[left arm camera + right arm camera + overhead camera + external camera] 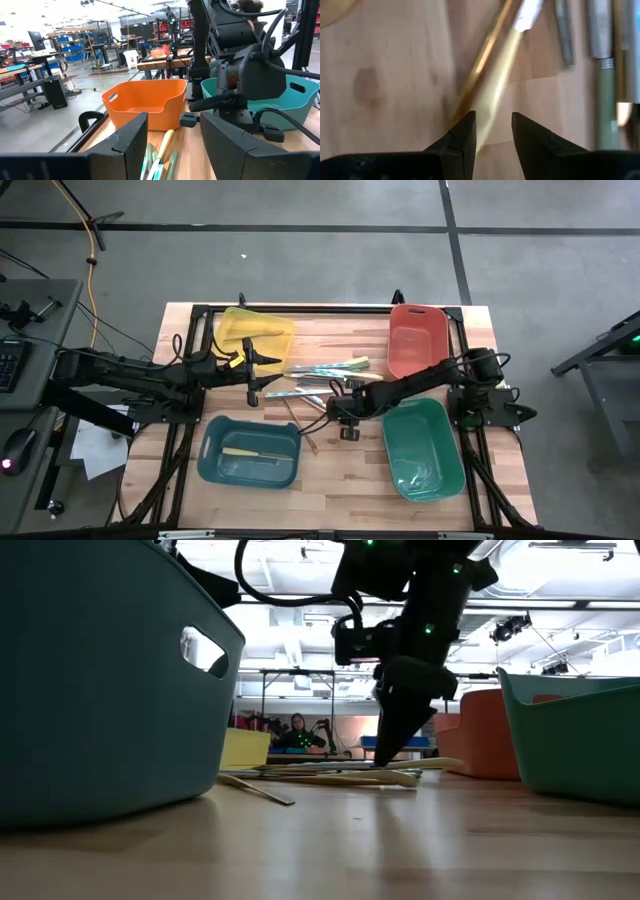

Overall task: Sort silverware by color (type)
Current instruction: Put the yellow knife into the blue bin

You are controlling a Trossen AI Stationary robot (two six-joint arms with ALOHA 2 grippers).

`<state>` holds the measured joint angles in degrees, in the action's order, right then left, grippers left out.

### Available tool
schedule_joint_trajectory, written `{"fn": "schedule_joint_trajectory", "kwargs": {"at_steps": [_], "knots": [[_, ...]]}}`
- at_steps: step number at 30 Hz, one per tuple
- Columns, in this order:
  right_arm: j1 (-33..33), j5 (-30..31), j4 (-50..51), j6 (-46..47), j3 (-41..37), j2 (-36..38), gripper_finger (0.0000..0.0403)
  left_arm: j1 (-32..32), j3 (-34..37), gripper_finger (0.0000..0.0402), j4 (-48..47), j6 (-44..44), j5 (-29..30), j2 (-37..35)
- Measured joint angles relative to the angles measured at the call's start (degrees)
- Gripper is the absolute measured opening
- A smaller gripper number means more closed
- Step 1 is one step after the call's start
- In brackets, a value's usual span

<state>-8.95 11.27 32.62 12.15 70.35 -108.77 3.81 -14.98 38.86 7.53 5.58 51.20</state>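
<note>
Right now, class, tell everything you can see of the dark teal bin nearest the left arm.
The dark teal bin is a rounded rectangular tub that looks like plastic, with raised walls and an oval handle cut-out near its rim, seen in the low view. It sits upright on the wooden table, at the front left, below the yellow bin. One cream-yellow utensil lies flat inside it, along its length. Neither gripper touches it.

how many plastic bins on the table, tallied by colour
yellow plastic bin: 1
orange-red plastic bin: 1
dark blue plastic bin: 1
teal-green plastic bin: 1
total: 4
</note>
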Motion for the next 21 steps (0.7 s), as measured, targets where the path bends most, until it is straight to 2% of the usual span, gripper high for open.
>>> {"fn": "schedule_joint_trajectory", "kwargs": {"at_steps": [4, 14, 21], "knots": [[-0.1, -2.3, 0.2, 2.0, 0.0, 0.0, 0.0108, 0.0, 0.0, 0.017, 0.0, 0.0, 0.0, 0.0], [0.0, -0.8, 1.7, 6.0, 0.0, -0.1, 0.0108, 0.0, 0.0, 0.017, 0.0, -1.5, 0.0, 0.0], [0.0, -1.0, 0.6, 5.9, 0.0, -3.1, 0.0108, 0.0, 0.0, 0.017, 0.1, -1.5, 0.0, 0.0]]}}
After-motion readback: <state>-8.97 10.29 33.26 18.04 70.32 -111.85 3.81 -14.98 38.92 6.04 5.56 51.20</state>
